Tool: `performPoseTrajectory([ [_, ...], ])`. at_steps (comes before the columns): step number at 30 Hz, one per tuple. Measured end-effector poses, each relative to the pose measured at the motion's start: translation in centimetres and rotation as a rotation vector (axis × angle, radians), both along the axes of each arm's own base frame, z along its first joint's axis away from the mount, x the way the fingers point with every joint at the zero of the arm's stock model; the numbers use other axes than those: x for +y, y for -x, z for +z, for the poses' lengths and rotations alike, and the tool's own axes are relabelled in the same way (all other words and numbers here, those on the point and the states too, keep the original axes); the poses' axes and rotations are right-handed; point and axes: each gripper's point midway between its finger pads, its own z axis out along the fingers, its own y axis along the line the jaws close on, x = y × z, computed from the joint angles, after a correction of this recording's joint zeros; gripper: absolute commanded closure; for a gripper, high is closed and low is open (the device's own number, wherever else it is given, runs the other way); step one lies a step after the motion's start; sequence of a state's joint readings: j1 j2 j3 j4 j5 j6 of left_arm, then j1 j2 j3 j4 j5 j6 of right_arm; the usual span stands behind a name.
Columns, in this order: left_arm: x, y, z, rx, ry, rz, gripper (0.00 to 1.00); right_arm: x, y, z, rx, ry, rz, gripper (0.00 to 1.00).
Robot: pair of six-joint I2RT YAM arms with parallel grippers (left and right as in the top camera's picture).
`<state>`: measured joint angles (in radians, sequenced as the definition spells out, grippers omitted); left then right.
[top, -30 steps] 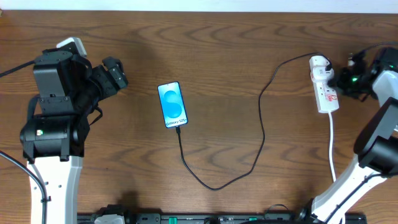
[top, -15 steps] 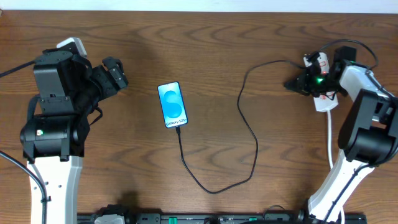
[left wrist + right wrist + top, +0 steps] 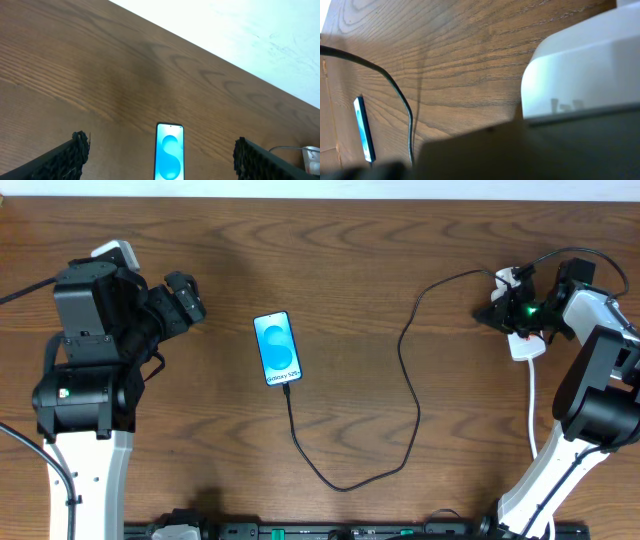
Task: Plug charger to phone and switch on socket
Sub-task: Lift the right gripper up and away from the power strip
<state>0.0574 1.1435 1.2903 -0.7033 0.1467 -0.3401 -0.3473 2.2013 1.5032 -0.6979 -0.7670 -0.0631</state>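
The phone point(image 3: 277, 348) lies flat at mid-table, its blue screen lit. It also shows in the left wrist view point(image 3: 169, 157) and the right wrist view point(image 3: 364, 131). The black charger cable point(image 3: 413, 405) runs from the phone's bottom edge, loops toward the front and rises to the socket point(image 3: 527, 346). My right gripper point(image 3: 497, 315) lies across the socket's middle with its tip looking shut; its wrist view shows the white socket body point(image 3: 585, 75) close up, above a blurred dark finger. My left gripper point(image 3: 186, 300) is open and empty, left of the phone point(image 3: 162, 160).
The socket's thick white cord point(image 3: 533, 415) runs toward the front edge beside my right arm. The table's far edge meets a white surface point(image 3: 240, 30). Bare wood lies between the phone and the cable's loop.
My right gripper moved left from beside the socket onto it, then eased back right. The socket shifted under it, and the cable's upper bend swung left and partly back. The left arm is still.
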Motion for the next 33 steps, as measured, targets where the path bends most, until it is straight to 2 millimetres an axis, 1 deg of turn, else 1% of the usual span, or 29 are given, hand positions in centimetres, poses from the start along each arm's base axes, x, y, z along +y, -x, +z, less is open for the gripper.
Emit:
performPoseTrajectory([
  [10, 0.0, 0.0, 0.0, 0.0, 0.0, 0.0, 0.07, -0.1, 0.1, 0.0, 0.005, -0.002, -0.003, 0.99],
  [17, 0.0, 0.0, 0.0, 0.0, 0.0, 0.0, 0.06, -1.2, 0.4, 0.3, 0.012, 0.0, -0.031, 0.98],
  [20, 0.0, 0.0, 0.0, 0.0, 0.0, 0.0, 0.07, -2.4, 0.9, 0.6, 0.025, 0.008, -0.061, 0.97],
  [23, 0.0, 0.0, 0.0, 0.0, 0.0, 0.0, 0.07, -4.0, 1.6, 1.4, 0.035, 0.015, -0.103, 0.94],
  [30, 0.0, 0.0, 0.0, 0.0, 0.0, 0.0, 0.06, -8.9, 3.3, 4.9, 0.01, 0.044, -0.224, 0.89],
  [33, 0.0, 0.0, 0.0, 0.0, 0.0, 0.0, 0.07, -10.4, 4.1, 6.0, 0.002, 0.056, -0.263, 0.85],
])
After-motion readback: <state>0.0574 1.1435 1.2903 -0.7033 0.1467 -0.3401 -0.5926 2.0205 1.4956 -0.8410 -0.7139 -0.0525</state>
